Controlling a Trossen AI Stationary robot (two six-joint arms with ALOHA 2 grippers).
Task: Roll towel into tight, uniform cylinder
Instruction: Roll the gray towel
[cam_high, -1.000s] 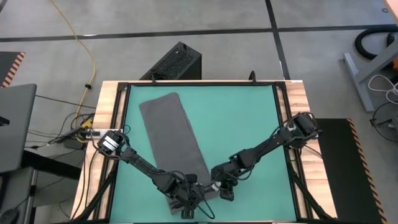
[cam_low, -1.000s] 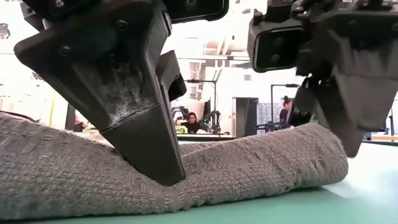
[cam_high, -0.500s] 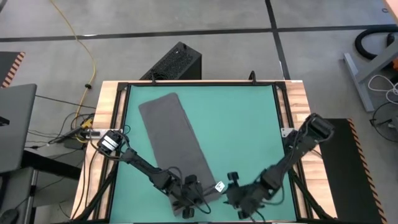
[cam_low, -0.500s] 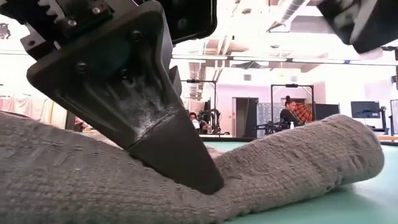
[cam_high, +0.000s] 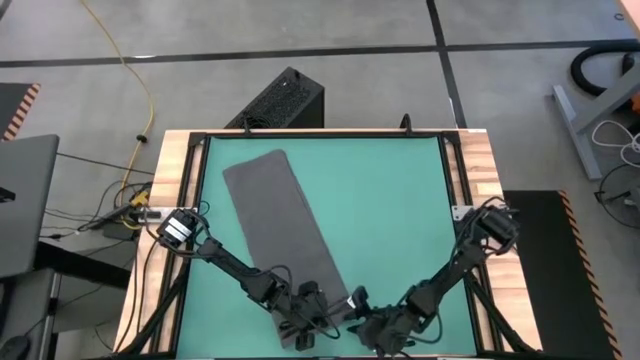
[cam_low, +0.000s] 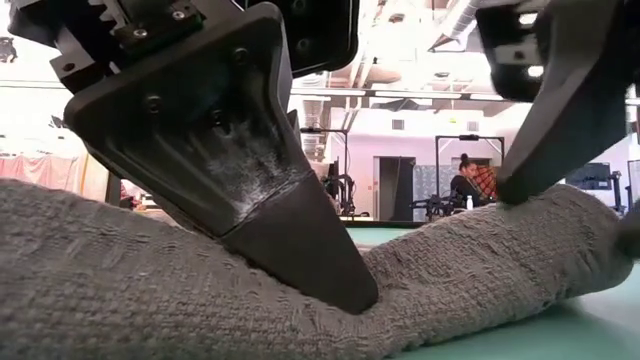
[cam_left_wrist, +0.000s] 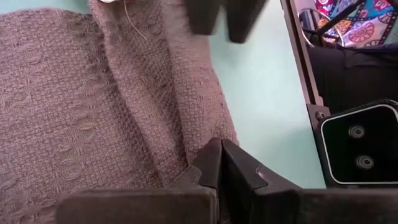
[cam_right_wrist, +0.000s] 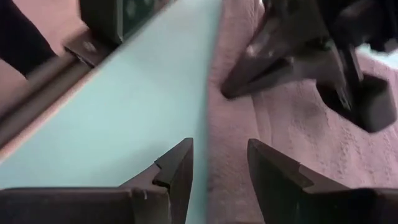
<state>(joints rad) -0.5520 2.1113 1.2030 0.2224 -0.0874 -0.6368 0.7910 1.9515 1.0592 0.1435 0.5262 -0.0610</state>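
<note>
The dark grey towel (cam_high: 280, 215) lies as a long strip on the green mat, running from the far left to the near middle. Its near end is rolled into a thick roll (cam_low: 470, 255) that rests on the mat. My left gripper (cam_high: 312, 318) is shut and dug into the roll's middle (cam_left_wrist: 221, 163). My right gripper (cam_high: 364, 318) stands open at the roll's right end (cam_right_wrist: 219, 158), with one finger over the cloth and the other over the mat beside it. My left gripper presses its shut fingers (cam_low: 335, 280) down into the top of the roll's middle (cam_left_wrist: 186, 149), slanting down from the left. The cloth is dented under the tips, and the roll stays on the mat. My right gripper has one fingertip (cam_low: 515, 190) on the top of the roll near its right end (cam_low: 540, 215), coming from above at a slant. The other finger (cam_right_wrist: 177, 165) stands beside the roll over the mat; nothing is pinched.
A black frame rail (cam_high: 455, 200) borders the mat, close to the roll on the near side (cam_left_wrist: 305, 74). Bare green mat (cam_high: 390, 200) lies to the right of the towel. People and equipment stand in the room beyond (cam_low: 465, 180).
My right gripper has left the roll's right end, swung toward the near right corner while rolling its wrist, then come back down onto that end. My left gripper has tipped over and sunk deeper into the roll. The roll's right end now sits higher and fuller.
</note>
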